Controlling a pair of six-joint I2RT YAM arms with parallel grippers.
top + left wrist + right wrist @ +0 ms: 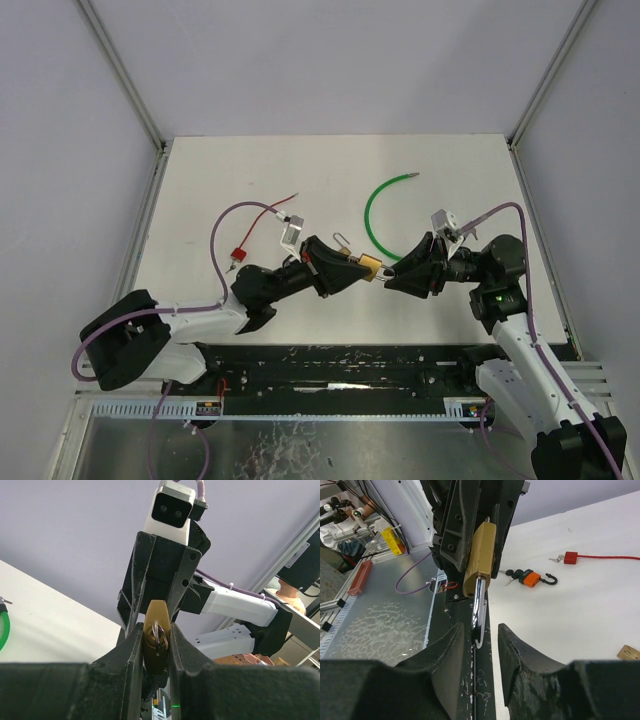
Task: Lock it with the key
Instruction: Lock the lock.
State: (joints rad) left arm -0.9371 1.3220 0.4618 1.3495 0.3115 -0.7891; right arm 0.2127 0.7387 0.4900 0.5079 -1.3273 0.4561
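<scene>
A brass padlock (369,265) hangs in the air between the two arms. My left gripper (358,267) is shut on its body. In the left wrist view the padlock (156,622) sits clamped between my fingers (131,652), with a key ring (159,632) at its keyhole end; the key blade is hidden. In the right wrist view the brass body (479,557) points at me and its silver shackle (479,615) lies between the fingers of my right gripper (485,635). That gripper is open, with the shackle close to its left finger (455,650) and a gap on the right.
An orange padlock with keys (532,577) and a red padlock on a red cable (571,557) lie on the white table. A green cable loop (375,225) lies at the back centre. A black rail (340,365) runs along the near edge.
</scene>
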